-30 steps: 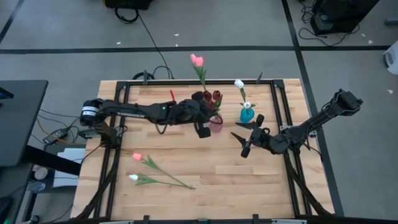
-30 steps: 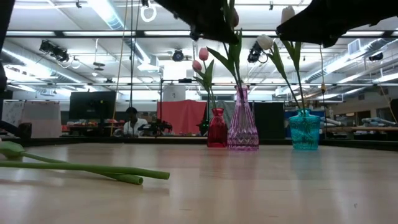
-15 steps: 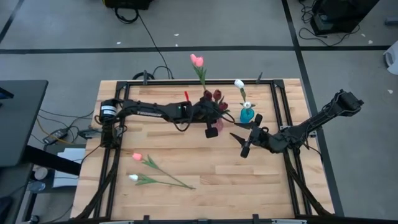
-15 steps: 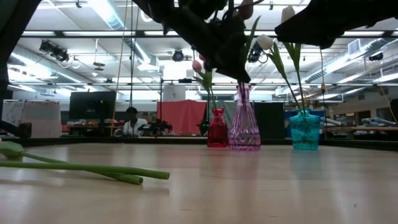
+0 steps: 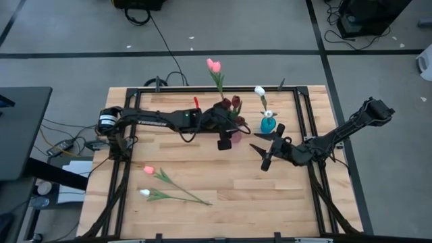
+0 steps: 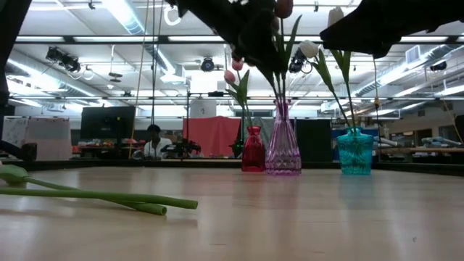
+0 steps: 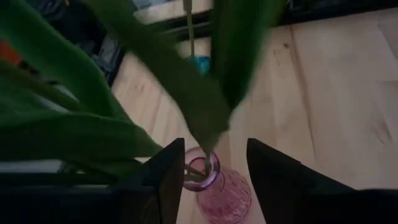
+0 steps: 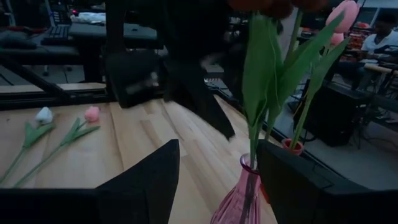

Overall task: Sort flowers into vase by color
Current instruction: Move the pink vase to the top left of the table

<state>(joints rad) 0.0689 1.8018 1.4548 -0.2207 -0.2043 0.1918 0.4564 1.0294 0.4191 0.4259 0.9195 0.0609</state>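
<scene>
The left claw [image 7: 214, 180] stands apart just above the pink vase [image 6: 283, 148], so the maroon flower [image 5: 235, 103] stays inside it. The right claw [image 5: 267, 147] waits apart near the blue vase [image 5: 268, 124]. Two flowers [image 5: 165, 185] lie on the tabletop [image 5: 229, 182].

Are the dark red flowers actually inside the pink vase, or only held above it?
Inside. Their stems go down through the mouth of the pink vase, which stands upright, while the left hand straddles it, open.
</scene>
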